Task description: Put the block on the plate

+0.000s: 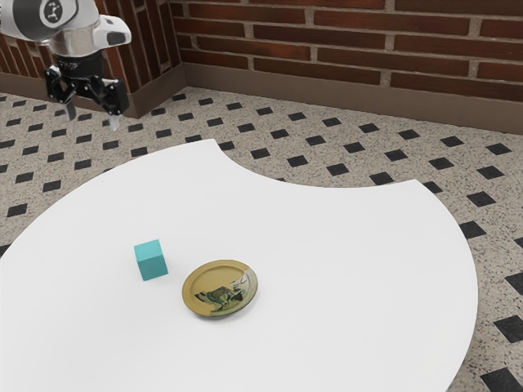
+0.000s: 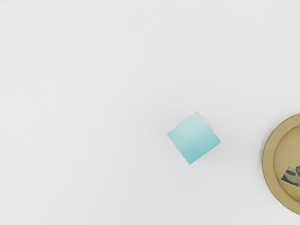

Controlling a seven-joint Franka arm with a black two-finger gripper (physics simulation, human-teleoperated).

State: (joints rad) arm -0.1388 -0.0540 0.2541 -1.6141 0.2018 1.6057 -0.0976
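Teal cube-shaped block (image 1: 151,261): qty 1, on round white worktop (image 1: 351,269), inboard of curved edge at ext. view's left. Round yellow-brown plate (image 1: 189,296), glazed-looking: qty 1, just beside block, apart, toward ext. view's right. Black two-finger pincer (image 1: 92,117): qty 1, fingers wide; block lies below it, well apart, toward ext. view's right. Round emblem (image 1: 53,10) on white arm (image 1: 78,41): qty 1, too small to read. Plate bears green/blk/white picture.

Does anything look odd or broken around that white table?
One oddity: the white table has a curved scoop missing from its edge, though its smooth outline suggests design, not damage. The block and plate look intact, and no spill shows.
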